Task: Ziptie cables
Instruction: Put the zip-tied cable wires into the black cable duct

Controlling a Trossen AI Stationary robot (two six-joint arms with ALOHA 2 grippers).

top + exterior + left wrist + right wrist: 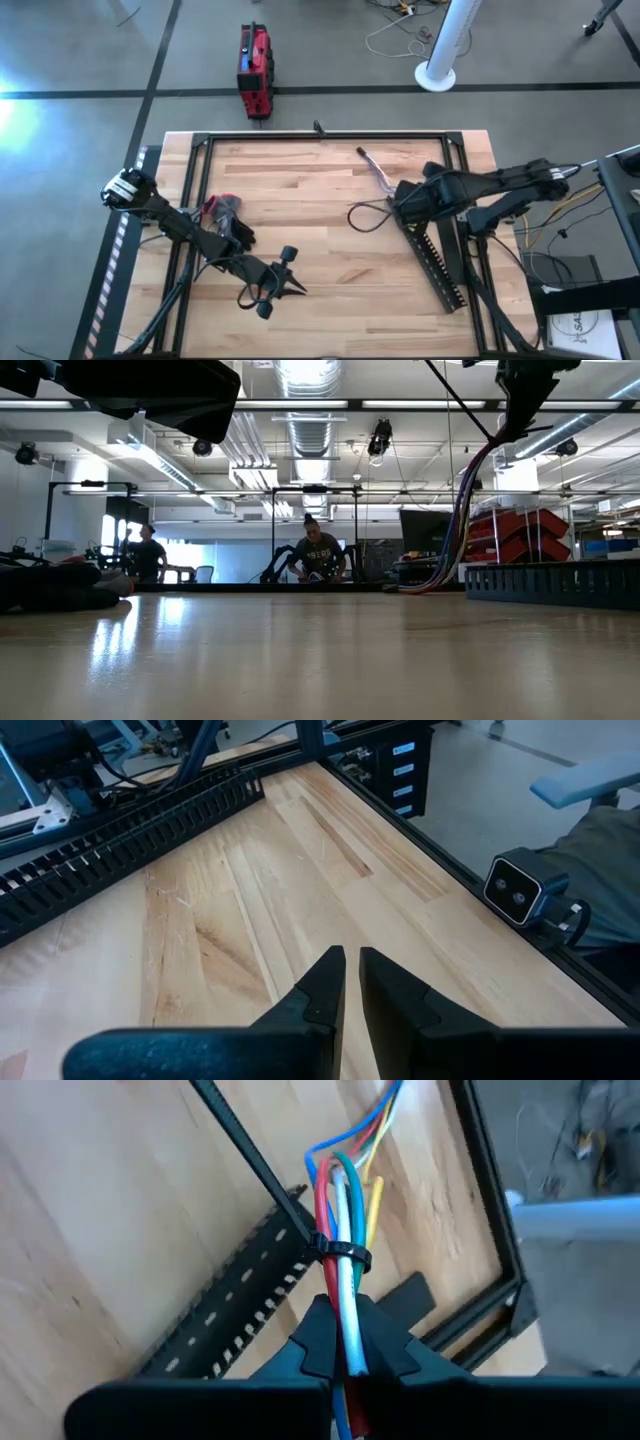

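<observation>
Wires in blue, green, yellow, white and red make up the cables, which are pinched between the dark fingers of the right gripper. The ziptie, a thin flat black strip, is looped around the bundle just beyond the fingertips, and its long free tail is seen slanting away above the wood. Under the bundle a wide black perforated bar with rows of slots is laid on the pale planked tabletop.

From above, the right gripper is found in the right half of the tabletop, toward the far edge, at the upper end of the perforated bar, which runs diagonally toward the near right corner. The cables are shown only as a small pale strand toward the far edge, and a thin dark loop is traced beside the gripper; the wrap around the bundle is revealed by the right wrist view alone.

The left gripper is held over the near left part of the tabletop, with its fingers narrowed to a thin slit and nothing between them. A red and grey item is seen by the left arm.

In the low view the glossy tabletop is shown, and people are visible in the room behind.
</observation>
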